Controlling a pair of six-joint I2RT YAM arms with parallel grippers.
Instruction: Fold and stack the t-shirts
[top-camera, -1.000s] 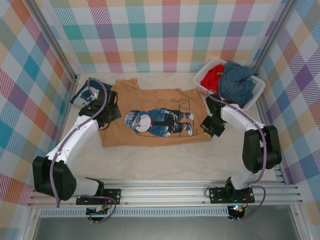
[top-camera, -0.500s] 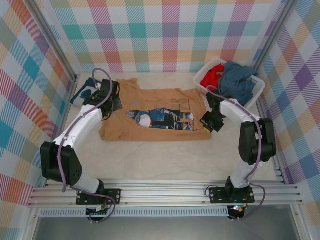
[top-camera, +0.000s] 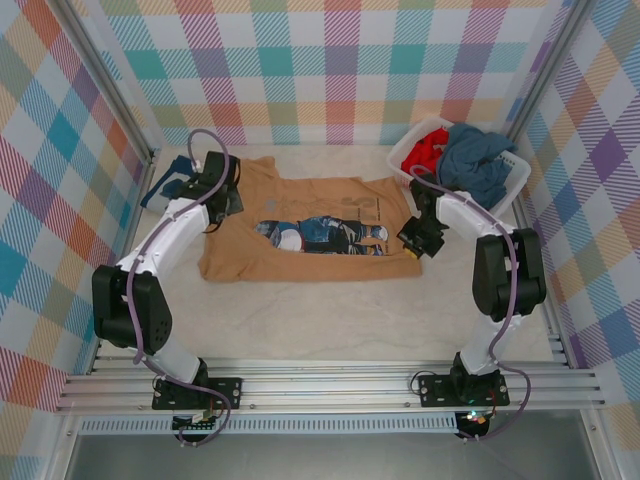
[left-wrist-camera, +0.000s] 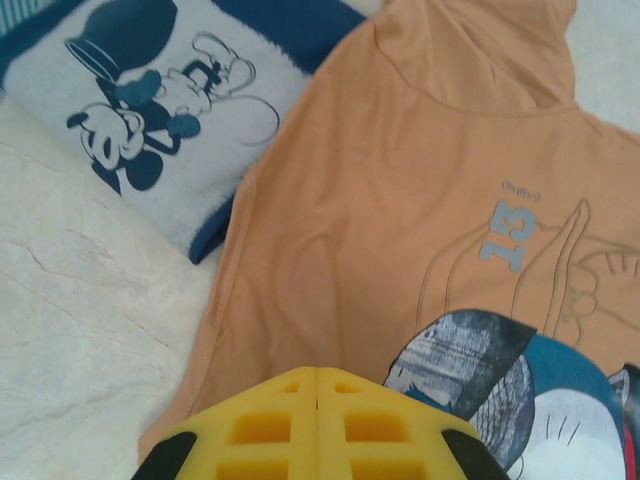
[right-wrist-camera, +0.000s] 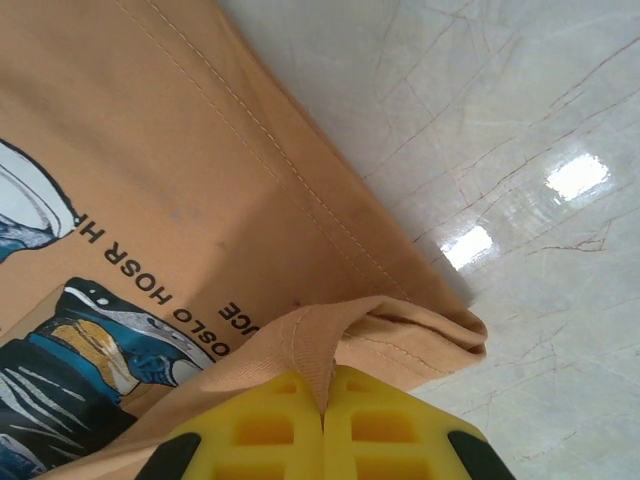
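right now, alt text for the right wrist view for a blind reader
The yellow-fingered right gripper is shut on a lifted hem corner of the tan fabric t-shirt. Its blue-and-white print shows lower left; the glossy pale marbled table lies to the right.

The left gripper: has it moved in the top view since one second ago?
Yes. The left gripper has moved toward the far wall, nearer the level of the white basket, over the tan t-shirt.
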